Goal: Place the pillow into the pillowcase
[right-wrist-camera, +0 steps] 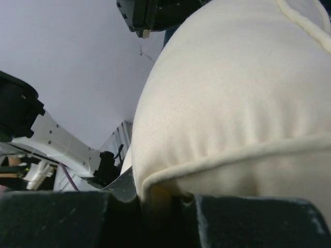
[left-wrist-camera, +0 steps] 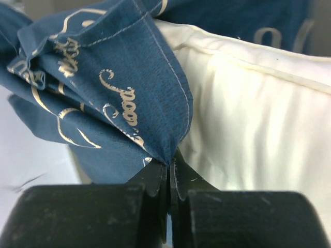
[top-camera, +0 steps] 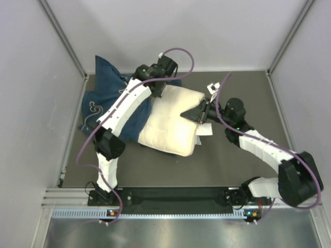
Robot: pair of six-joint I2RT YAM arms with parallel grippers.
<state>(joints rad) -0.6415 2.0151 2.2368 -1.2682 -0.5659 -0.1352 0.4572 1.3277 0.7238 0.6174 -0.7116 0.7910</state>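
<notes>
Right arm point(top-camera: 258, 144) bent, jaws pinching pillow point(top-camera: 170, 126) | left arm point(top-camera: 124, 106) extended, gripping pillowcase point(top-camera: 103, 88)

So the pillow point(top-camera: 173, 121) is a plump cream-white thing with a piped seam round the edge, held up over mid-table and angled a bit, with a small white tag point(top-camera: 205, 130) poking out at its right end. The pillowcase point(top-camera: 106, 93) is dark blue with cream cursive writing and loopy line art, all bunched and crumpled at the far left. Its stitched hem is pulled up against the pillow's left end, overlapping just that bit; most of the pillow is out in the open.
</notes>
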